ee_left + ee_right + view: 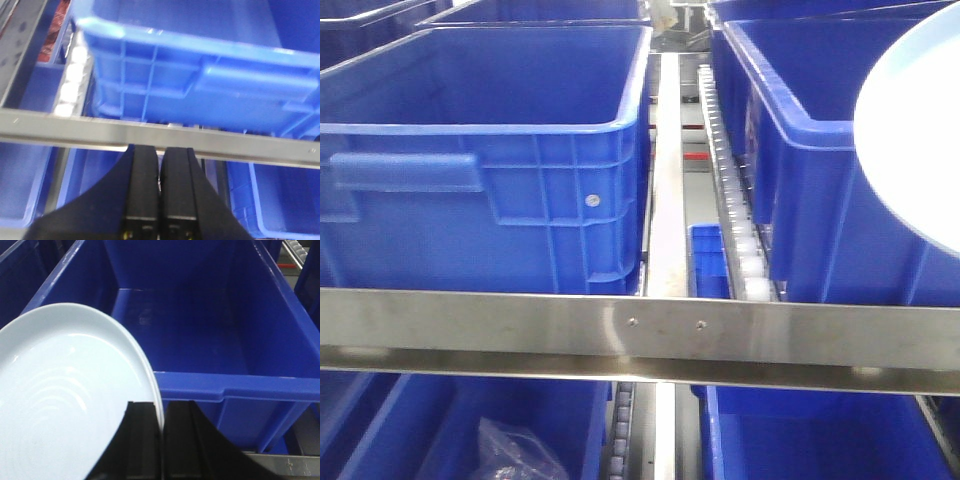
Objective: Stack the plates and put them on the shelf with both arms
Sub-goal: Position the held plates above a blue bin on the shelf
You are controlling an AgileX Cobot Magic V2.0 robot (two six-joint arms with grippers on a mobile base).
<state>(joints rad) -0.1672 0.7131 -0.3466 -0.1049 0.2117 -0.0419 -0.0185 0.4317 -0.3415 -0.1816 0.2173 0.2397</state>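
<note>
Looking onto a storage space packed with blue plastic. Facing a big ribbed crate [480, 150] at left, with a second crate [800, 190] rising at right, well apart across a pale central lane. Seeing a small blue bin [708, 262] sitting in that lane, just beside the right crate. Catching red stripes [698, 158] farther back on a grey surface. Looking down into more blue crates [820, 440] below, the lower-left one [420, 430] holding a crumpled clear plastic bag [515, 452]. Getting bright, even light glancing off the glossy crate rims and walls.
</note>
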